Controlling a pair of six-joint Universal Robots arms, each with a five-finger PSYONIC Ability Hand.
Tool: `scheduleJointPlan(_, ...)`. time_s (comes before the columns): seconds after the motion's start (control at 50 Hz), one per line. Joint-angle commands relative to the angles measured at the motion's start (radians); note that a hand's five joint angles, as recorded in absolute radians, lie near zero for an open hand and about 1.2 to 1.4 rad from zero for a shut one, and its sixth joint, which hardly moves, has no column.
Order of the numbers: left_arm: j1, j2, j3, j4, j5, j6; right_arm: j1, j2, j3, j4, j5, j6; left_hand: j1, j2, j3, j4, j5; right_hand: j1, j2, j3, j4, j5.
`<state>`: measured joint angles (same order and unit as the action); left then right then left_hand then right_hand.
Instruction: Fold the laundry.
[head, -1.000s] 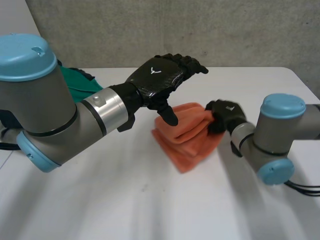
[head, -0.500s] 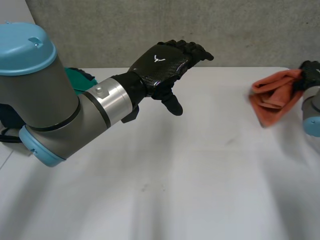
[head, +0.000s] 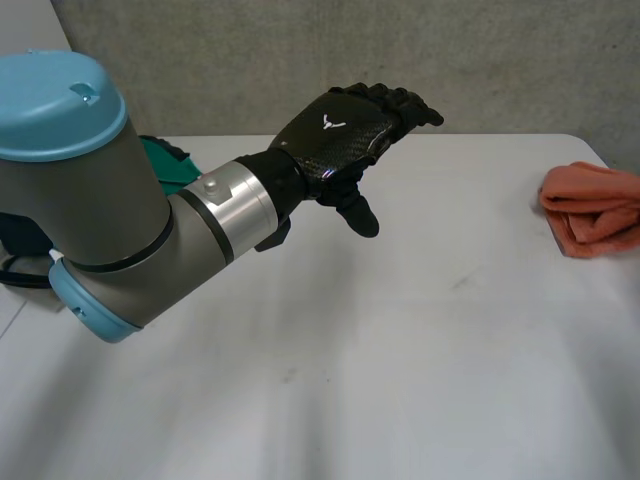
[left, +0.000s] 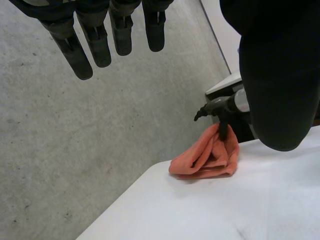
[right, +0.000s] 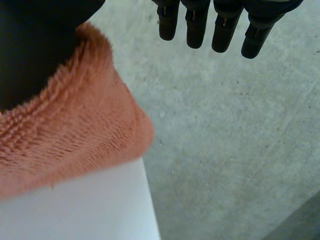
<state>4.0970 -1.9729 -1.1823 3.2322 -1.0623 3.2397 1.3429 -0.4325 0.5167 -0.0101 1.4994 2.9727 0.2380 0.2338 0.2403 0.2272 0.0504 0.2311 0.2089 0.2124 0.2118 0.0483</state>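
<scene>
A folded orange towel (head: 592, 210) lies at the table's right edge, bunched into a thick wad. In the right wrist view the towel (right: 65, 135) sits just under my right hand's thumb at the table's corner, and the right hand (right: 227, 25) holds its fingers straight and clear of the cloth. In the left wrist view a dark part of the right hand (left: 222, 112) touches the top of the towel (left: 207, 157). My left hand (head: 340, 135) hovers open above the middle of the table, far from the towel, fingers (left: 95, 37) straight and thumb apart.
A green cloth (head: 165, 165) lies at the table's (head: 330, 380) back left, half hidden behind my left arm (head: 110, 220). A grey concrete wall stands behind the table. The table's right edge drops off right beside the towel.
The right hand carried the orange towel from the table's middle to its right edge and straightened its fingers off it. The left hand drifted slightly to the right, still open.
</scene>
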Motion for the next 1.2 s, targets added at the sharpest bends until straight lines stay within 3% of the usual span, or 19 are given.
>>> scheduleJointPlan(0.02,-0.001,0.011,-0.037,0.001,0.002,0.0,-0.096,-0.075,0.138,0.002,-0.07,-0.216,0.02,0.024,0.017,0.03,0.033,-0.057,-0.034,-0.038,-0.037,-0.048)
scheduleJointPlan(0.12,-0.001,0.014,-0.046,0.001,0.004,0.002,-0.113,-0.081,0.138,-0.017,-0.03,-0.351,0.017,0.021,0.014,0.027,0.03,-0.057,-0.034,-0.038,-0.037,-0.048)
scheduleJointPlan(0.28,0.0,0.034,-0.062,0.001,0.002,0.003,-0.105,-0.176,0.209,-0.074,-0.031,-0.347,0.008,0.012,0.006,0.019,0.021,-0.057,-0.034,-0.038,-0.037,-0.048)
scheduleJointPlan(0.36,0.006,0.049,-0.065,0.001,-0.001,0.003,-0.076,-0.284,0.313,-0.135,-0.036,-0.343,0.005,0.009,0.003,0.016,0.018,-0.057,-0.034,-0.038,-0.037,-0.048)
scheduleJointPlan(0.44,0.016,0.08,-0.063,0.009,-0.005,0.002,0.033,-0.483,0.527,-0.249,-0.082,-0.348,0.005,0.009,0.003,0.016,0.018,-0.057,-0.034,-0.038,-0.037,-0.048)
scheduleJointPlan(0.5,0.048,0.109,-0.056,0.017,-0.045,0.0,0.08,-0.581,0.646,-0.295,-0.126,-0.348,0.005,0.009,0.003,0.016,0.018,-0.057,-0.034,-0.038,-0.037,-0.048)
scheduleJointPlan(0.58,0.141,0.146,-0.027,0.026,-0.18,0.0,0.149,-0.698,0.805,-0.309,-0.162,-0.354,0.005,0.009,0.003,0.016,0.018,-0.057,-0.034,-0.038,-0.037,-0.048)
scheduleJointPlan(0.62,0.212,0.152,0.006,0.028,-0.274,0.006,0.185,-0.748,0.868,-0.309,-0.174,-0.359,0.002,0.006,0.0,0.013,0.015,-0.057,-0.034,-0.038,-0.037,-0.048)
scheduleJointPlan(0.7,0.327,0.112,0.075,0.021,-0.347,0.021,0.283,-0.871,1.025,-0.309,-0.228,-0.395,0.008,0.012,0.005,0.019,0.021,-0.057,-0.034,-0.038,-0.037,-0.048)
scheduleJointPlan(0.74,0.38,0.066,0.102,0.012,-0.346,0.055,0.326,-0.916,1.1,-0.312,-0.263,-0.432,0.008,0.012,0.005,0.019,0.021,-0.057,-0.034,-0.038,-0.037,-0.048)
scheduleJointPlan(0.78,0.48,-0.012,0.141,-0.008,-0.346,0.167,0.346,-0.939,1.152,-0.315,-0.278,-0.458,0.008,0.012,0.005,0.019,0.021,-0.057,-0.034,-0.038,-0.037,-0.048)
scheduleJointPlan(0.82,0.526,-0.064,0.162,-0.011,-0.346,0.245,0.366,-0.962,1.218,-0.317,-0.291,-0.492,0.008,0.012,0.005,0.019,0.021,-0.057,-0.034,-0.038,-0.037,-0.048)
scheduleJointPlan(0.84,0.57,-0.137,0.185,-0.009,-0.347,0.343,0.369,-0.966,1.238,-0.317,-0.292,-0.501,0.005,0.009,0.003,0.016,0.018,-0.057,-0.034,-0.038,-0.037,-0.048)
scheduleJointPlan(0.92,0.632,-0.307,0.259,-0.006,-0.341,0.512,0.381,-0.98,1.303,-0.314,-0.3,-0.52,0.002,0.006,0.0,0.013,0.015,-0.057,-0.034,-0.038,-0.037,-0.048)
scheduleJointPlan(1.0,0.674,-0.454,0.337,0.027,-0.328,0.594,0.378,-0.974,1.33,-0.314,-0.3,-0.52,0.019,0.024,0.017,0.03,0.032,-0.057,-0.034,-0.038,-0.037,-0.048)
scheduleJointPlan(1.04,0.687,-0.486,0.349,0.043,-0.311,0.595,0.371,-0.971,1.338,-0.314,-0.297,-0.52,0.122,0.126,0.119,0.132,0.135,-0.057,-0.034,-0.038,-0.037,-0.048)
scheduleJointPlan(1.1,0.681,-0.501,0.349,0.081,-0.253,0.586,0.366,-0.97,1.344,-0.314,-0.289,-0.52,0.967,0.971,0.965,0.978,0.98,-0.057,-0.034,-0.038,-0.037,-0.048)
scheduleJointPlan(1.12,0.669,-0.492,0.34,0.098,-0.242,0.574,0.366,-0.97,1.344,-0.314,-0.288,-0.52,1.156,1.161,1.154,1.167,1.169,-0.057,-0.034,-0.038,-0.037,-0.048)
scheduleJointPlan(1.2,0.591,-0.345,0.256,0.178,-0.257,0.467,0.364,-0.973,1.346,-0.314,-0.286,-0.521,1.158,1.162,1.156,1.169,1.171,-0.057,-0.034,-0.038,-0.037,-0.048)
